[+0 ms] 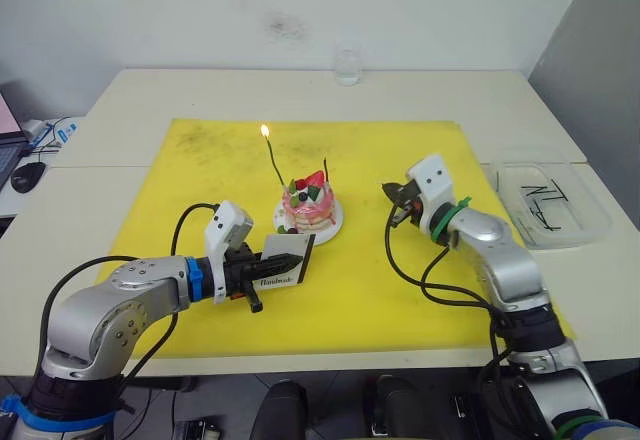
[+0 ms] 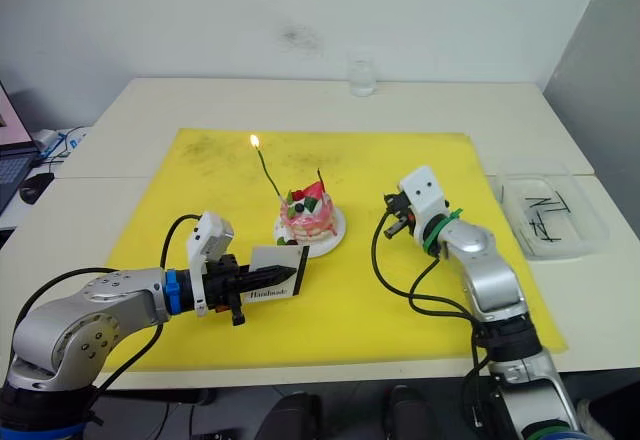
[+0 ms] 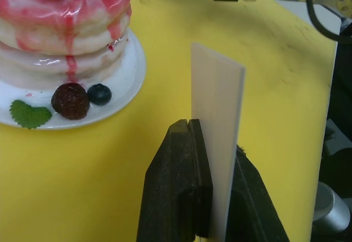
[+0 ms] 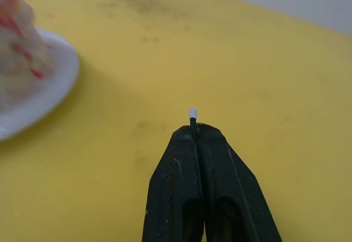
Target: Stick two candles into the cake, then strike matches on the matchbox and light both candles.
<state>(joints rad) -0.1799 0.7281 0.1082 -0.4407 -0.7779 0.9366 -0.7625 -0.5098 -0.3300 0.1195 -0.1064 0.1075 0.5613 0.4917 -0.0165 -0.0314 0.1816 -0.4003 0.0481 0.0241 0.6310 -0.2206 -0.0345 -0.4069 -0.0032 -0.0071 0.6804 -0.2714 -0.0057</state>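
Pale tabletop [image 1: 150, 100] against a white wall, covered in the middle by a yellow mat [image 1: 400, 290]. Cake [image 1: 308, 207] on its small white plate [image 1: 332, 226] near the middle of the mat. Two candles standing in the cake: a greenish candle [image 1: 273, 165] leaning away from the strawberry, burning with a small flame [image 1: 265, 131] at its tip, and a reddish-brown candle [image 1: 325, 172] beside the strawberry, with no flame to be seen. Left gripper [image 1: 283, 261] just in front of the cake, fingers clamped on the matchbox [image 1: 287, 259], held on edge with the "Handmade" face toward the camera; in the left wrist view, box edge [image 3: 215, 137] pinched between the fingers, plate rim close by. Right gripper [image 1: 400, 203] beside the cake on the opposite side from the burning candle, apart from the plate, fingers pressed together on a match [image 4: 192, 114] whose pale, unburnt tip pokes out between them. Farther from the cake, a clear glass [image 1: 347, 63] toward the wall and a clear plastic tray [image 1: 545, 200] off the mat beyond the right gripper. Judged from this: both candles planted, one lit; left to do, striking this fresh match on the box's black strip and carrying the flame to the reddish-brown candle. Main risk, seemingly, a weak strike or a flame dying on the way.
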